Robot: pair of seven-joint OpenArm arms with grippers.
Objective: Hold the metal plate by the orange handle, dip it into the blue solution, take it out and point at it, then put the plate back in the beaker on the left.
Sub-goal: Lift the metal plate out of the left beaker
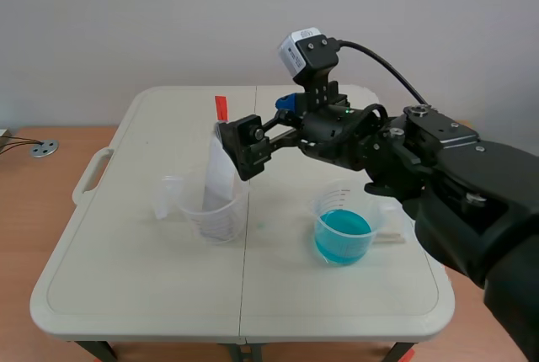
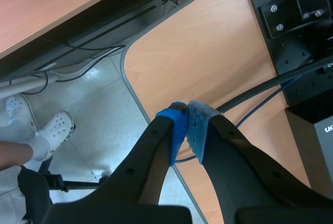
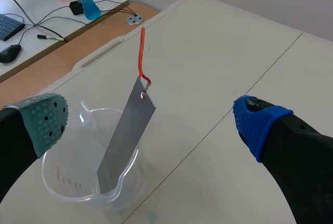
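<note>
Orange handle (image 3: pixel 141 52) sticks up from the metal plate (image 3: pixel 126 143) leaning in the left beaker (image 3: pixel 56 179), so the right gripper (image 3: pixel 152 121) hangs spread wide, ready to pinch it.

Table: cream plastic folding table (image 1: pixel 126 252), with a seam down its middle and a moulded handle on its left edge.
Wall: plain pale grey wall (image 1: pixel 126 17), behind the table's far edge.
Desk: light wooden desk (image 1: pixel 25 210), under the table, showing to its left.
Grommet: round metal grommet (image 1: pixel 44 149), left of the table, with dark cables.
Side desk: white desk (image 3: pixel 36 15), beyond the table's left side.
Floor: pale grey tiles (image 2: pixel 99 130), lower than the table.
Light: soft and even on the table.
</note>
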